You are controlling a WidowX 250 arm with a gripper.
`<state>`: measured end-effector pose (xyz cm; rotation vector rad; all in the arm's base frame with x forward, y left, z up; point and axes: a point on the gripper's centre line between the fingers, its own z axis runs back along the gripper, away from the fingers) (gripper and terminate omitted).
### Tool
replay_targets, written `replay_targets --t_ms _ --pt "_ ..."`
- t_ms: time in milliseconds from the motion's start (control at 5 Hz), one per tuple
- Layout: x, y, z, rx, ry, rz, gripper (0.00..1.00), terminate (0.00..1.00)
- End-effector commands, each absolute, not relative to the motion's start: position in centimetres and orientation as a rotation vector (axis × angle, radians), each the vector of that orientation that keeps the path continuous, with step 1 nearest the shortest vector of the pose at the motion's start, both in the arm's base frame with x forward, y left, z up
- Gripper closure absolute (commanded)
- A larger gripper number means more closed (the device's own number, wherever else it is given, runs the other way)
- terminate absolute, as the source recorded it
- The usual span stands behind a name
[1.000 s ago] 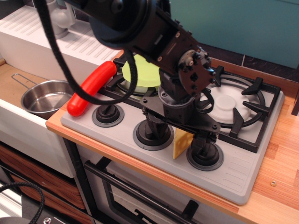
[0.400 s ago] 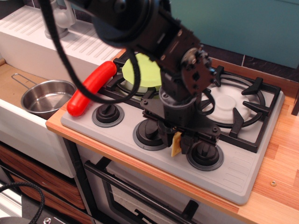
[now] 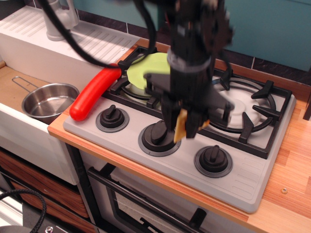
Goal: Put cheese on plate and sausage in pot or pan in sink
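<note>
Cheese wedge [image 3: 181, 127]: clamped in hand [image 3: 184, 127], held above stove knobs for carrying to green plate [image 3: 148, 73] behind.

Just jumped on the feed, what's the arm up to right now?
The tool is shut on the cheese and holds it lifted above the stove knobs, in front of the burners. The green plate sits on the back left burner with nothing visible on it. The red sausage lies on the stove's left edge, not yet in the pan, which sits in the sink.
</note>
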<state>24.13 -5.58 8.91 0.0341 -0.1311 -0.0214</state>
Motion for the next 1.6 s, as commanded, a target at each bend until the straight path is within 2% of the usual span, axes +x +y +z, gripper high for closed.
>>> replay_targets --t_ms 0,400,800,1200,1400 --pt "25.8 -4.5 13.8 0.055 -0.162 -0.046 1.0 0.0" --pt "31.5 -1.2 13.9 0.067 -0.184 -0.107 1.0 0.0" --pt "34.9 1.7 13.0 0.032 -0.191 -0.158 1.0 0.0" --pt "35.7 3.4 10.1 -0.013 -0.192 -0.147 1.0 0.0" --pt "34.8 3.3 8.3 -0.027 -0.212 -0.129 1.0 0.0"
